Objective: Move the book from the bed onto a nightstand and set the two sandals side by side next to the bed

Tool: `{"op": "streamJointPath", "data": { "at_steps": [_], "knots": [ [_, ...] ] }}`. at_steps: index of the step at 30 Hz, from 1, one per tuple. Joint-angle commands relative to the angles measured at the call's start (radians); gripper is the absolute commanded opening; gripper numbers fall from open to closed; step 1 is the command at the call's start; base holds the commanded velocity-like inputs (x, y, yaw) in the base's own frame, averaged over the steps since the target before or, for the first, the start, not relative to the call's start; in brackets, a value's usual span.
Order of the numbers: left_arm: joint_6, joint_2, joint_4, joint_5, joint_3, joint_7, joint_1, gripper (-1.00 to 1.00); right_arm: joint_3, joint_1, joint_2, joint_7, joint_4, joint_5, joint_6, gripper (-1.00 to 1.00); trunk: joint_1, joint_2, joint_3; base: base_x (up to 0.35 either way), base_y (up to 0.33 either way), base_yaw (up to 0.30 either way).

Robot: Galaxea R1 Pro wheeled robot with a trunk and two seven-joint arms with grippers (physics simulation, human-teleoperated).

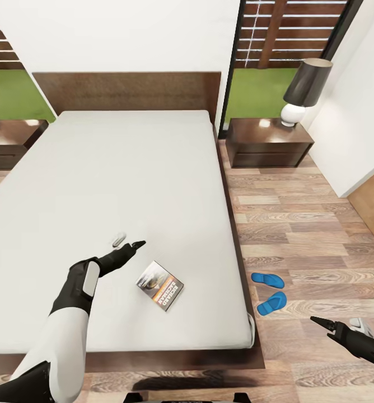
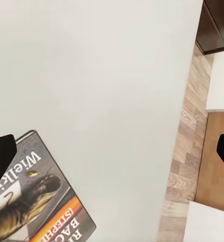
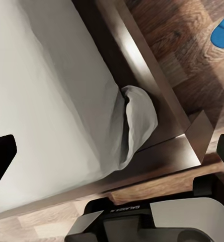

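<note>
Book (image 1: 160, 285) lies flat on the white mattress of the bed (image 1: 125, 184), toward the near right part of it, cover up and turned at an angle. The left gripper (image 1: 127, 243) hangs over the mattress just to the far left of the book, its fingers spread apart and nothing between them; in the left wrist view the book (image 2: 36, 201) shows close below, with the dark fingertips (image 2: 2, 151) at the edges of the picture (the orange band and white letters are plain there).

On the wood plank floor (image 1: 310, 224) to the right of the bed lie the two sandals: one (image 1: 267, 280) farther, the other (image 1: 271, 303) nearer, close together but at different angles. The right gripper (image 1: 339, 323) is over the floor, near and right of the sandals, spread open and holding nothing. Its wrist view shows the bed's near right corner (image 3: 192, 141), with a fold of sheet hanging over.

A nightstand (image 1: 268, 143) stands at the far right of the bed, bearing a lamp (image 1: 304, 92); another nightstand (image 1: 10, 143) stands at the far left.
</note>
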Motion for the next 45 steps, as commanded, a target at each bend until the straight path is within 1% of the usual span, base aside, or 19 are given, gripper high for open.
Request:
{"op": "streamJointPath", "data": {
  "at_steps": [1, 12, 17, 25, 45],
  "knots": [
    [0.008, -0.001, -0.001, 0.003, 0.005, -0.002, -0.001, 1.00, -0.002, 0.000, 0.000, 0.001, 0.000, -0.004, 0.007, 1.00, 0.004, -0.008, -0.004, 0.000, 0.000, 0.000],
    [0.009, -0.001, -0.001, 0.000, 0.004, 0.000, 0.003, 1.00, -0.002, 0.000, 0.000, -0.001, 0.000, -0.003, 0.007, 1.00, 0.046, -0.085, -0.038, 0.000, 0.000, 0.000],
    [0.006, 0.009, 0.000, -0.002, 0.005, -0.001, 0.007, 1.00, -0.001, 0.000, 0.000, -0.001, 0.000, -0.003, 0.007, 1.00, 0.065, -0.120, -0.054, 0.000, 0.000, 0.000],
    [0.005, 0.013, 0.000, -0.002, 0.005, -0.001, 0.009, 1.00, -0.002, 0.000, 0.000, -0.001, 0.000, -0.003, 0.007, 1.00, 0.096, -0.176, -0.079, 0.000, 0.000, 0.000],
    [0.006, 0.011, 0.000, 0.000, 0.004, -0.001, 0.009, 1.00, -0.002, 0.000, 0.000, -0.001, 0.000, -0.003, 0.007, 1.00, 0.173, -0.316, -0.142, 0.000, 0.000, 0.000]
  ]
}}
